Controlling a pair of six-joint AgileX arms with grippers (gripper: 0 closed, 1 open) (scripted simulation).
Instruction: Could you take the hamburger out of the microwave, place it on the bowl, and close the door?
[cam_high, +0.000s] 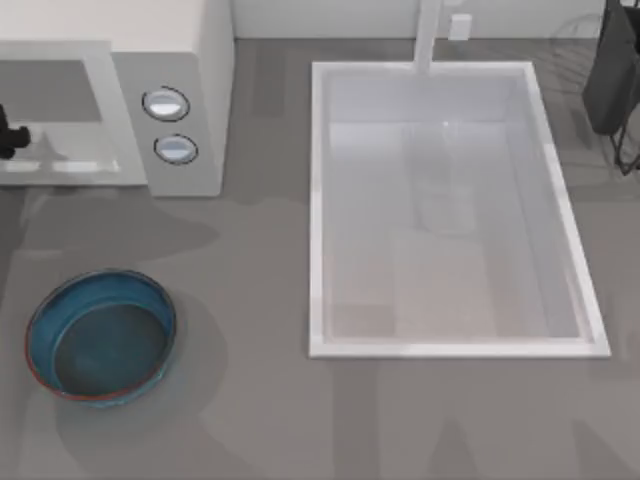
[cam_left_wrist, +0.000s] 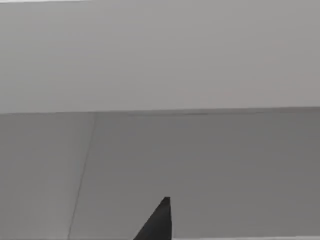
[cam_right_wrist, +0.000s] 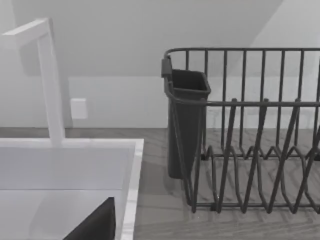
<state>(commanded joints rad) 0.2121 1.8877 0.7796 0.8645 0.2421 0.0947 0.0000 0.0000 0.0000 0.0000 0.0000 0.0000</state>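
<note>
grey counter (cam_high: 260, 420) | sink (cam_high: 560, 215) between microwave (cam_high: 215, 100), dish rack (cam_high: 625, 150)

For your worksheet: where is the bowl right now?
In the top view, the bowl sits at the table's near left, in front of the microwave.

microwave (cam_high: 170, 80) at table's far left, door (cam_high: 60, 165) swung open | two knobs (cam_high: 170, 125) on grey panel | bowl (cam_high: 100, 336) near left, apart | sink basin (cam_high: 450, 210) at centre-right | dish rack (cam_high: 618, 80) far right
</note>
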